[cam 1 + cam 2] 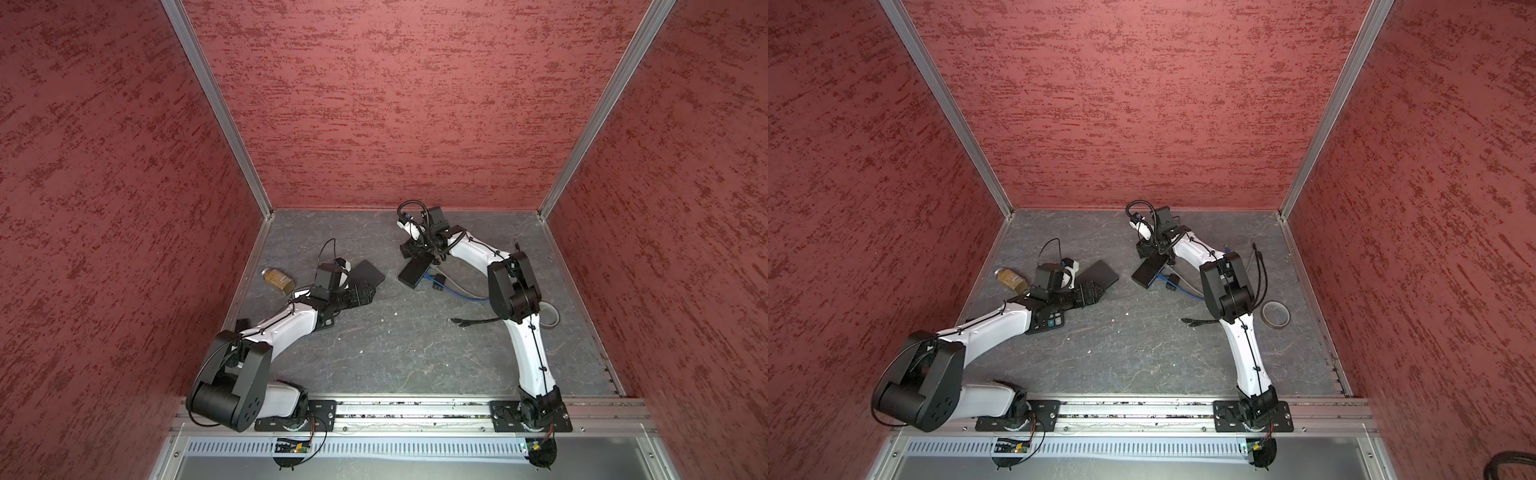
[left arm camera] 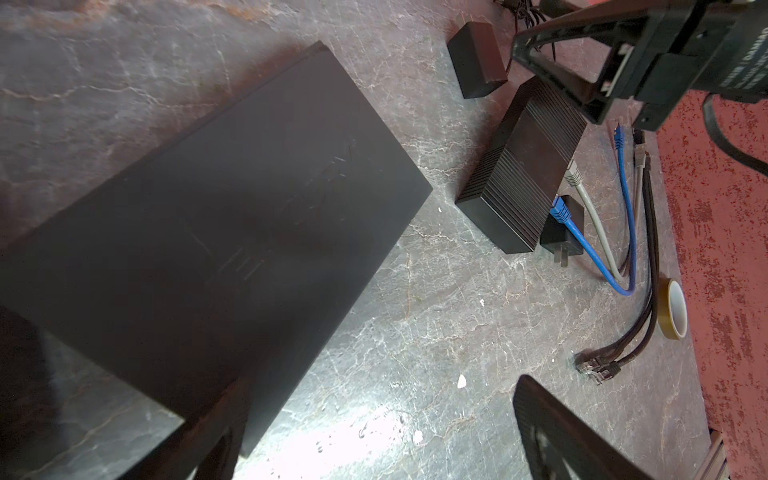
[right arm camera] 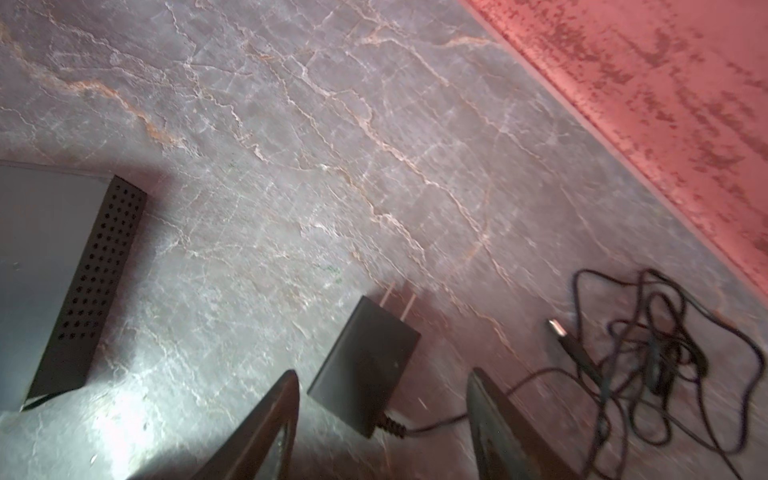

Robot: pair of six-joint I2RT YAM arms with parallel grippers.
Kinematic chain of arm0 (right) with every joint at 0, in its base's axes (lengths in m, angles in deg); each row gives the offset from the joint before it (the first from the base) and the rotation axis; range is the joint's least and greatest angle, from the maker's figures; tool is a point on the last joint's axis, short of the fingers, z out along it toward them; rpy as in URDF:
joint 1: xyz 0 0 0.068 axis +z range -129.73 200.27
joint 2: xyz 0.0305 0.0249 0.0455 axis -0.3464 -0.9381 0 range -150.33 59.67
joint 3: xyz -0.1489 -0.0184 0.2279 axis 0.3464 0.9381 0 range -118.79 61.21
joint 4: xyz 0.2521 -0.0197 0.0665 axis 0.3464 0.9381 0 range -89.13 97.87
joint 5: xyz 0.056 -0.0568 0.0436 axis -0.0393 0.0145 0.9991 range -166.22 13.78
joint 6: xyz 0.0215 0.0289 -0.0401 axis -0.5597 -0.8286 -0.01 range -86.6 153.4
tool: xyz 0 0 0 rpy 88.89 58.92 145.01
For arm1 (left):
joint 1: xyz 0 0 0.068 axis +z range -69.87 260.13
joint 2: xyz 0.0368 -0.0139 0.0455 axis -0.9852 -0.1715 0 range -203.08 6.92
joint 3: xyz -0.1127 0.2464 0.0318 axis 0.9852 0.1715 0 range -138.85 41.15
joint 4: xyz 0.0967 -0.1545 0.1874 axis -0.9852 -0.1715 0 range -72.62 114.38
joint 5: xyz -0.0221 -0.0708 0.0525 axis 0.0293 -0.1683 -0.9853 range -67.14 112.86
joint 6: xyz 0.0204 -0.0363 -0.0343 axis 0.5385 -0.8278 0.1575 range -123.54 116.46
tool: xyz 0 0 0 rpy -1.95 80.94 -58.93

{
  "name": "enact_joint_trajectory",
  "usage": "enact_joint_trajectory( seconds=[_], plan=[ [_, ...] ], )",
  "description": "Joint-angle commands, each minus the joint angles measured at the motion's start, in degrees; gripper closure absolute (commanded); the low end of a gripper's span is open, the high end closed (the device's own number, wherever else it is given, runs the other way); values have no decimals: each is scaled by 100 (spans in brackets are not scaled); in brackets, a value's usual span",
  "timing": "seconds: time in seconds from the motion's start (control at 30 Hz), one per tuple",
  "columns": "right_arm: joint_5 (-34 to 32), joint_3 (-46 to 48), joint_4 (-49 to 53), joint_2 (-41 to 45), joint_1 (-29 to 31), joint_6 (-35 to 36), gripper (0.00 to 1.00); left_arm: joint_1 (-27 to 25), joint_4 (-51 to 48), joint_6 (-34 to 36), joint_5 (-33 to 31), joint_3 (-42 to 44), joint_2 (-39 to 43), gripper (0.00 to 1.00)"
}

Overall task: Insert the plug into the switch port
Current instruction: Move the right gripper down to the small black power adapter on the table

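On the bench point(image 1: 395, 357) you have an amber jar point(image 1: 277, 279) lying on its side near the left wall, with a flat black box point(image 1: 365, 273) farther in. A black keypad with teal keys point(image 1: 1051, 322) lies nearer the front. By the right wall a tape roll point(image 1: 1276, 325) lies flat, with a bundle of black cables point(image 1: 1200, 322) near it. At the back lies a black power adapter point(image 3: 365, 365) (its thin cord point(image 3: 665, 361) sits in a loose tangle beside it).

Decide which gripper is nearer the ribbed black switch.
Right. The right gripper hangs at the far end of the ribbed switch; the left gripper lies apart to its left in both top views, beside the flat black box.
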Motion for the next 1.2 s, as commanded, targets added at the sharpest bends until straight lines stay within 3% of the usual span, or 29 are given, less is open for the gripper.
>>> enact_joint_trajectory(
  seconds=[0.0, 0.6, 1.17],
  plan=[
    [-79, -335, 301, -224, 81, 87, 35, 70, 2, 87, 24, 60, -47, 0],
    [-350, -1084, 694, -931, 131, 14, 48, 264, 20, 96, 131, 162, 4, 0],
    [-640, -870, 768, -784, 138, -150, 41, 317, -20, 122, 179, 148, 56, 0]
  ],
)
